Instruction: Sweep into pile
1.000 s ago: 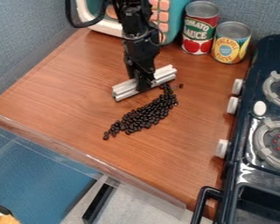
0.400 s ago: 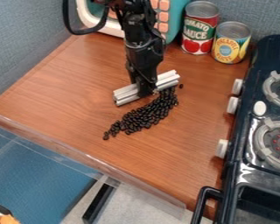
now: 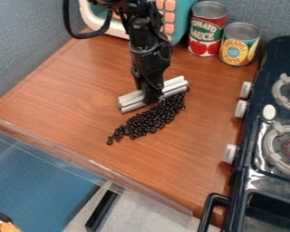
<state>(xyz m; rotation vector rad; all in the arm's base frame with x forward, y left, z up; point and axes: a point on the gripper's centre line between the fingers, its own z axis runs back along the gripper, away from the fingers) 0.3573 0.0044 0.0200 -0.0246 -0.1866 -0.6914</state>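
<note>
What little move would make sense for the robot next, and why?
Probably a short push of the silver bar toward the counter's near edge, since the bar touches the upper end of the dark beans, which trail in a band toward the lower left instead of sitting heaped.

Black arm (image 3: pixel 148 54) enters from top edge, slants down slightly rightward in view. Black cable (image 3: pixel 84 35) loops out on view's left side. Gripper (image 3: pixel 152 97) upper-middle, pointing down, low, fingers closed in a grip.

Robot arm (image 3: pixel 150 56) is black, with long narrow segments; black cable makes big loop beside it, thinner cable lower.
</note>
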